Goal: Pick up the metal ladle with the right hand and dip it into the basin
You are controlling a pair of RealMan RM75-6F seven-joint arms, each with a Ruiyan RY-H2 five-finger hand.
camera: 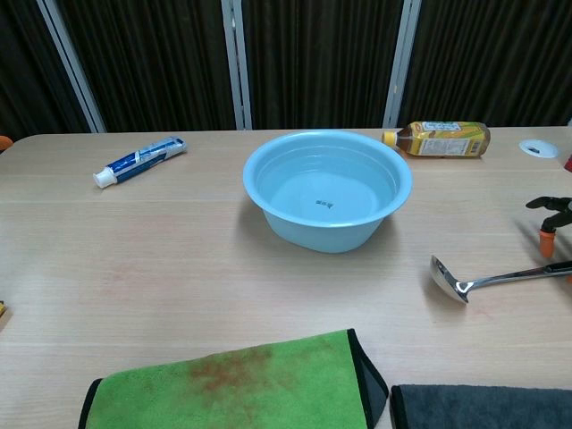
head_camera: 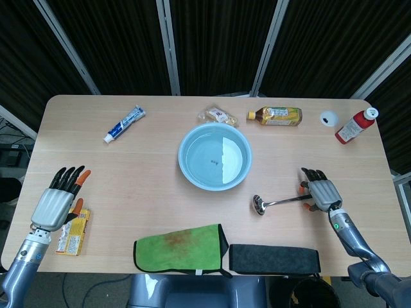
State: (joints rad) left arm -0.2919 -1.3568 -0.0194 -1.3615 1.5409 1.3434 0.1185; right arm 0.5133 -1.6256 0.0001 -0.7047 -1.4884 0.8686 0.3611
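— Progress so far?

— Head view first: my right hand (head_camera: pixel 320 192) sits at the lower right of the frame, over the end of the metal ladle (head_camera: pixel 277 203)'s handle. My fingers have not closed on it. The ladle lies flat on the counter (head_camera: pixel 128 167), bowl end toward the frame's centre, just below and right of the basin (head_camera: pixel 214 157). My left hand (head_camera: pixel 58 199) rests at the lower left, fingers spread, holding nothing.

— And from the chest?

— There the ladle shows at the right edge, bowl resting on the wood, well apart from the basin at centre. Only my right fingertips (camera: pixel 550 223) peek in, above the handle.

— So what remains?

— By my judgement, nearly everything: securing the grip, lifting, carrying across, and dipping into the basin.
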